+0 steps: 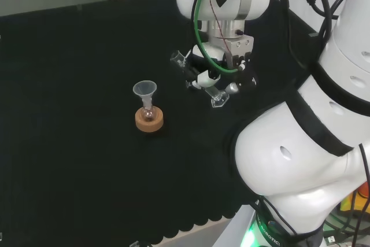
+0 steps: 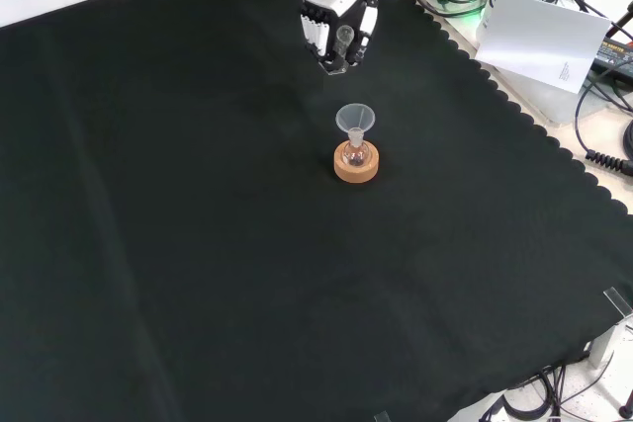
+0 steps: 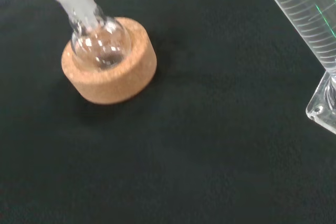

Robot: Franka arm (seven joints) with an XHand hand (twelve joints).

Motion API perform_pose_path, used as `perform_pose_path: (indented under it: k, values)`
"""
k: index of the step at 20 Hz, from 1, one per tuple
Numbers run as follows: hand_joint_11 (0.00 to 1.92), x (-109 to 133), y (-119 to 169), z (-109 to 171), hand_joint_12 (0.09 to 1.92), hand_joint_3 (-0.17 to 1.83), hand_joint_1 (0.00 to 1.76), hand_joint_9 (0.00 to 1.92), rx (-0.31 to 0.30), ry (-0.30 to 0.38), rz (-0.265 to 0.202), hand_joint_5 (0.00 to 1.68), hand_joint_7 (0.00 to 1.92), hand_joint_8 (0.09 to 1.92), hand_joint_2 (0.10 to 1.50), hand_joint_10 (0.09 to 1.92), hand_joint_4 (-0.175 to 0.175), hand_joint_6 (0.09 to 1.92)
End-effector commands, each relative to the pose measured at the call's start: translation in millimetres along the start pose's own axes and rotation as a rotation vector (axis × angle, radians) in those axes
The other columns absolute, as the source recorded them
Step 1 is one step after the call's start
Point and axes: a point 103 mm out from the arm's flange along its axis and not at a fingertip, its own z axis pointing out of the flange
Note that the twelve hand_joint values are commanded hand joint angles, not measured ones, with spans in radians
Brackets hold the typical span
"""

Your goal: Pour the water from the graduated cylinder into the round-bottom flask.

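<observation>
**benchrat:** Glass everywhere in this one. The round-bottom flask (image 1: 148,111) sits in a cork ring (image 1: 149,121) with a clear funnel (image 1: 144,89) stuck in its neck. Taking that cork ring as the landmark: in the head view the hand (image 1: 215,73) is off to the right of it and a bit farther back, fingers curled round the graduated cylinder (image 1: 199,76).

**pipette_pete:** So it has the cylinder already?

**benchrat:** Looks that way. The tube is tilted, mouth end pointing toward the cork ring side, square foot trailing away from it. The foot seems clear of the cloth, though I can't be sure. In the front view the hand (image 2: 336,29) is above the cork ring (image 2: 356,165), well apart from it.

**pipette_pete:** How's that thing going to handle?

**benchrat:** My guess: light, stiff, slick and breakable. Smooth clear wall, nothing to bite on, so the mid-barrel hold makes sense; it leaves the lip free. The wrist view shows the graduated wall (image 3: 310,14) close up, but I can't tell how much water is inside.

**pipette_pete:** And the flask?

**benchrat:** Small and probably tippy with that funnel on top. A bump would likely knock it off the ring.
</observation>
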Motion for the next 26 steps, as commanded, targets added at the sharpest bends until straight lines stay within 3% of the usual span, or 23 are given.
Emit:
perform_pose_path:
  k: [1, 13, 26]
  values:
    - [1.28, 12, 0, -4, 0.76, -0.01, 1.13, 1.43, 0.116, -0.117, 0.012, 1.01, 1.28, 0.30, 1.11, 0.09, -0.083, 0.98]
    - [1.28, 22, 25, -9, 0.76, -0.01, 1.13, 1.43, 0.241, -0.257, 0.051, 1.01, 1.29, 0.29, 1.11, 0.09, -0.085, 0.98]
    - [1.28, 29, 29, -4, 0.75, -0.01, 1.13, 1.44, 0.371, -0.370, 0.081, 1.01, 1.30, 0.29, 1.11, 0.09, -0.086, 0.98]
